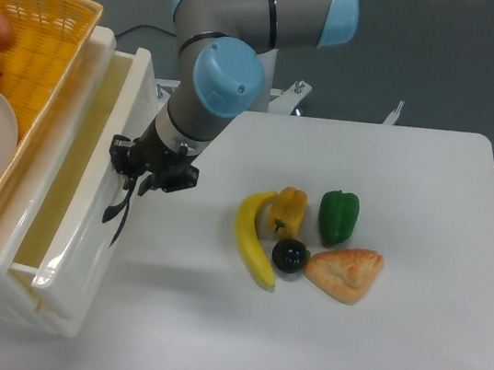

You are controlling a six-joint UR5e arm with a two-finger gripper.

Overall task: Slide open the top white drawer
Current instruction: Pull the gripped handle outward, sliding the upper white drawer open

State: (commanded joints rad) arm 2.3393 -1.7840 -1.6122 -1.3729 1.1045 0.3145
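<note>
The top white drawer (95, 209) juts out to the right from the white cabinet at the left, and a strip of its tray interior shows between the cabinet top and its glossy front. Its curved black handle (117, 218) runs down the front panel. My gripper (127, 184) is shut on the upper end of that handle, with the arm reaching down from the back. The lower drawer is hidden beneath the upper one.
An orange wicker basket (60, 36) with a white plate and an onion sits on the cabinet top. On the table lie a banana (253, 237), a yellow pepper (288, 210), a green pepper (337, 215), a dark round fruit (290, 255) and a pastry (344, 271).
</note>
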